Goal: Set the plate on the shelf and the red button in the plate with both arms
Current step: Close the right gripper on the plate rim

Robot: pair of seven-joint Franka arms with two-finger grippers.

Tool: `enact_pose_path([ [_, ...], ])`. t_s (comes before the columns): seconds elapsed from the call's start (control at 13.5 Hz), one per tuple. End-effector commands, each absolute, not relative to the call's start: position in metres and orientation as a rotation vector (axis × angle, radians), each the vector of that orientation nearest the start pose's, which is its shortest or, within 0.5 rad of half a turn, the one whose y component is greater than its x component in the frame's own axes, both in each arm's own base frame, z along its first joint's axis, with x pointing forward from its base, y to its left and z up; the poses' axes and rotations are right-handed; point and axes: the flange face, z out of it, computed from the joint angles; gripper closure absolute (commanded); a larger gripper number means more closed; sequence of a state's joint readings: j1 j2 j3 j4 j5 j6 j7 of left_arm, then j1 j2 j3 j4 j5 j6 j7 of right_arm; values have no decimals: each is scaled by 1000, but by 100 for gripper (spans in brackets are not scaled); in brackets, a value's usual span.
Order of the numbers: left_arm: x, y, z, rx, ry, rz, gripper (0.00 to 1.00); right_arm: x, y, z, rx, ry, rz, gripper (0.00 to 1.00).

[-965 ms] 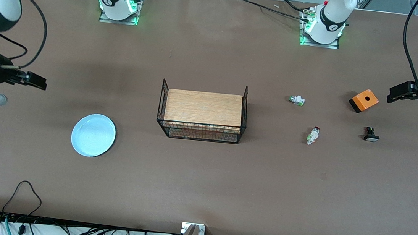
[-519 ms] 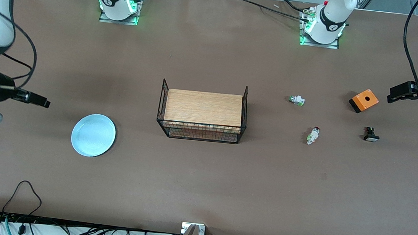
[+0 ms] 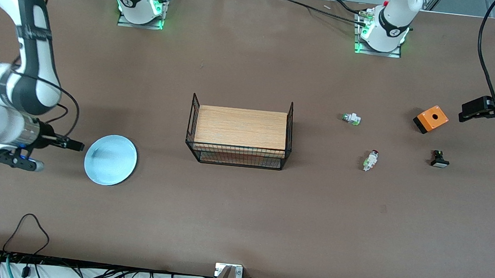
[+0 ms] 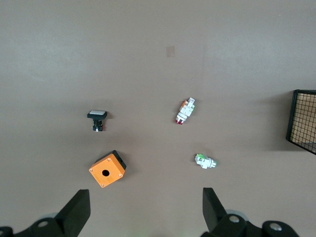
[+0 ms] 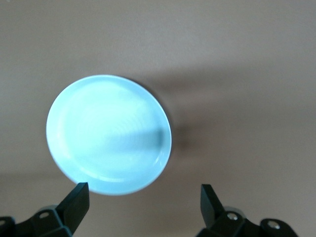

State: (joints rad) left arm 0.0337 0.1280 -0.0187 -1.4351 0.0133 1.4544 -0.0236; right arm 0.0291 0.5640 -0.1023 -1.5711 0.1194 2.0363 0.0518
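The light blue plate [image 3: 110,160] lies on the table toward the right arm's end; it also shows in the right wrist view [image 5: 108,134]. My right gripper [image 3: 75,144] [image 5: 143,197] is open and empty, still well above the table, on its way down to the plate. The red button [image 3: 370,160], white-bodied with a dark red cap, lies toward the left arm's end; it shows in the left wrist view [image 4: 185,111] too. My left gripper [image 3: 468,110] [image 4: 145,207] is open and empty, held above the table next to the orange box, and waits.
A wire basket with a wooden top [image 3: 240,131] stands mid-table. An orange box [image 3: 431,119], a green-capped button [image 3: 351,118] and a black-and-white button [image 3: 439,159] lie near the red button. Cables run along the table's front edge.
My right arm has swung down and toward the plate, bringing its gripper nearer the plate. The left arm has not moved.
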Motion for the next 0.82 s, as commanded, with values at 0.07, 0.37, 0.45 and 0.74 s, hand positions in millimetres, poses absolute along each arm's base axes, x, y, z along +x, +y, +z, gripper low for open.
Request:
enact_pose_path([
  [0.07, 585, 11, 610, -3102, -33, 159, 0, 691, -31, 273, -3069, 225, 53, 0],
  [0.37, 585, 10, 610, -3102, -31, 159, 0, 692, -30, 230, -3074, 229, 28, 0],
  [0.45, 585, 10, 610, -3102, -31, 159, 0, 691, -33, 219, -3075, 235, 35, 0],
  [0.74, 585, 10, 610, -3102, -31, 157, 0, 692, -42, 199, -3078, 261, -4, 2],
])
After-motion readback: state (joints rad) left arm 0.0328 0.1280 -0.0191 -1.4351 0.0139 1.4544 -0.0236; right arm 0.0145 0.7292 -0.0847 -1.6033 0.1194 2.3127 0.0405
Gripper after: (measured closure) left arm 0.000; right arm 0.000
